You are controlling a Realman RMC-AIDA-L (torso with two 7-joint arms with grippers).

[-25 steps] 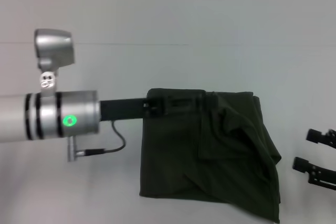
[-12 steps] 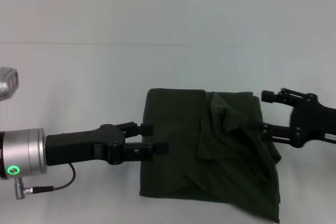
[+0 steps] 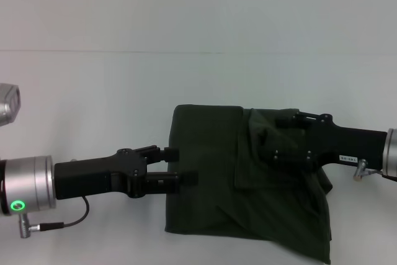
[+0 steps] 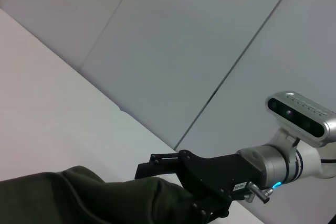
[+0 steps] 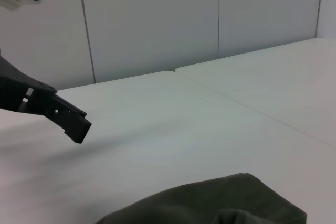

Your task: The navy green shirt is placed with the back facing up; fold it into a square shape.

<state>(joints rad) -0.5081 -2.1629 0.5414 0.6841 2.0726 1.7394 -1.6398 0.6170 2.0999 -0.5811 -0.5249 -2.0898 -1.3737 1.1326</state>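
shirt: the shirt lies on the white table, centre-right and toward the near edge, already folded down to a rough block; plain side up, no lettering showing

shirt shape: left part flat with a clean straight edge; right part has a loose rumpled flap lying over it, and the near right corner sags lower than the rest, so not square yet

left gripper: the left gripper reaches in from the left at the shirt's left edge, fingers apart, one above the other with a clear gap, tips just over the cloth edge, holding nothing

why left there: looks placed to steady or take that left edge while the other side is handled, judging from its spot only

right gripper: the right gripper comes in from the right over the rumpled flap, low on the cloth; black fingers merge with the dark fabric, cannot tell if spread or pinching

why right there: the flap is the untidy part, so likely there to smooth or pick it up

left wrist view: right arm low at the shirt's fold, cloth bunched just beside it

right wrist view: shirt edge in foreground, left gripper's finger hanging above bare table

progress: late stage, folds made, tidying remains

risk: soft cotton may drag and undo the flat left side
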